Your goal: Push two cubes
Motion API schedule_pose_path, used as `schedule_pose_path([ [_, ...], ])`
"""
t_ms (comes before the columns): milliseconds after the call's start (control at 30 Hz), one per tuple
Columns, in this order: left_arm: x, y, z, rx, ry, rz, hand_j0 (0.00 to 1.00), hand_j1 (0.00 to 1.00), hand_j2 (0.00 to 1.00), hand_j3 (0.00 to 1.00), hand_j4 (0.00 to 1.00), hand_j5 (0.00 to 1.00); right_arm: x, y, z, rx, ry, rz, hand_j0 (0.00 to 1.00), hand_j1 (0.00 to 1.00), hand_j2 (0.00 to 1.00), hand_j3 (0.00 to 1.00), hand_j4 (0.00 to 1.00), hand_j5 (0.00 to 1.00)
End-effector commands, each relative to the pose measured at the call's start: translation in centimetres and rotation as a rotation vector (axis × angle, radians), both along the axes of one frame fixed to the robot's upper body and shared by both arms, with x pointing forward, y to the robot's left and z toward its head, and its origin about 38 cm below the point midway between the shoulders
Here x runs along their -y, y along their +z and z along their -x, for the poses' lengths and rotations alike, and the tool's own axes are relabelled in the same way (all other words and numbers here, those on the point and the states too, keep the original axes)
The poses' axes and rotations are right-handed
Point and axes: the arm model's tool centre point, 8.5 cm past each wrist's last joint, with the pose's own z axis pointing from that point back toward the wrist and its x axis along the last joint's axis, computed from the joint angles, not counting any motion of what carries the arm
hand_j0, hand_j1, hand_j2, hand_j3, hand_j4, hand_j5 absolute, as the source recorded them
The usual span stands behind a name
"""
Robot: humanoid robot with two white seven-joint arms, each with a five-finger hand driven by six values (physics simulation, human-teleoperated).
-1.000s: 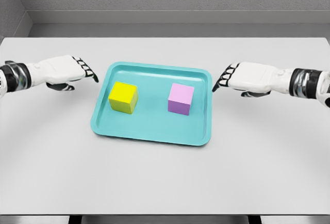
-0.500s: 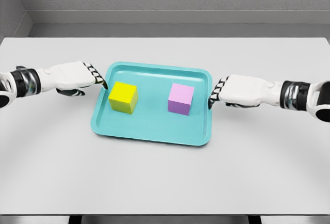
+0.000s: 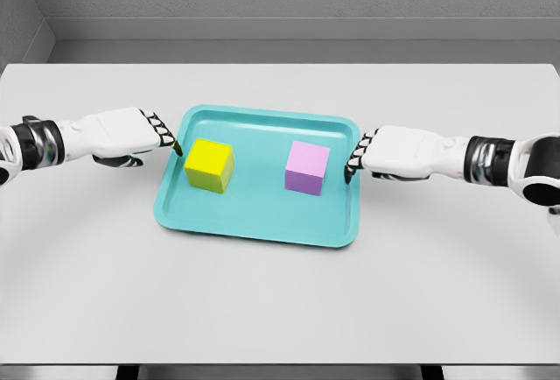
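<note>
A shallow teal rectangular plastic tray [image 3: 262, 227] sat mid-desk on a plain pale grey desk [image 3: 280, 301], with grey walls behind. No writing or labels showed anywhere. Inside the tray, a yellow cube [image 3: 209, 165] stood toward nine o'clock and a pale purple cube [image 3: 307, 168] toward three o'clock, well apart. The white left hand [image 3: 131, 132] reached the tray's nine o'clock rim, fingers [image 3: 166, 137] extended and holding nothing. The white right hand [image 3: 394, 154] mirrored it at three o'clock, fingers likewise empty.
</note>
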Motion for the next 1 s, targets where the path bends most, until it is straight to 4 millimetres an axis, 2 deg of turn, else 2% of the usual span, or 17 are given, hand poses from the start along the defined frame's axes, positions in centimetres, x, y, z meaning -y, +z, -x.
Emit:
schedule_pose_path([
  [0,0.1,0.0,0.0,0.000,0.001,0.005,0.74,0.74,0.74,0.74,0.74,0.74,-0.2,-0.1,-0.1,-0.003,-0.001,-0.009,0.59,0.59,0.59,0.59,0.59,0.59],
  [200,0.5,-0.1,0.0,-0.003,-0.006,0.011,0.74,0.74,0.74,0.74,0.74,0.74,-0.6,-1.0,-0.4,-0.027,-0.009,-0.019,0.59,0.59,0.59,0.59,0.59,0.59],
  [400,1.8,-0.1,0.6,0.004,-0.043,0.024,0.74,0.74,0.74,0.74,0.74,0.74,-1.2,-1.1,-0.6,-0.016,-0.003,-0.012,0.59,0.59,0.59,0.59,0.59,0.59],
  [467,1.8,-0.1,0.7,0.003,-0.044,0.023,0.74,0.74,0.74,0.74,0.74,0.74,-0.9,-1.3,-1.0,-0.025,-0.019,-0.010,0.59,0.59,0.59,0.59,0.59,0.59],
  [633,2.2,0.2,0.8,0.011,-0.056,0.026,0.74,0.74,0.74,0.74,0.74,0.74,-1.6,-1.5,-1.4,-0.023,-0.016,-0.019,0.59,0.59,0.59,0.59,0.59,0.59],
  [700,3.2,-0.1,0.7,0.006,-0.068,0.041,0.74,0.74,0.74,0.74,0.74,0.74,-1.7,-1.8,-1.8,-0.030,-0.028,-0.020,0.59,0.59,0.59,0.59,0.59,0.59],
  [867,3.8,-0.2,0.7,0.003,-0.076,0.048,0.74,0.74,0.74,0.74,0.74,0.74,-2.0,-1.8,-2.2,-0.025,-0.032,-0.015,0.59,0.59,0.59,0.59,0.59,0.59],
  [967,4.0,-0.3,0.7,0.002,-0.079,0.051,0.74,0.74,0.74,0.74,0.74,0.74,-2.8,-2.5,-2.7,-0.038,-0.028,-0.004,0.59,0.59,0.59,0.59,0.59,0.59],
])
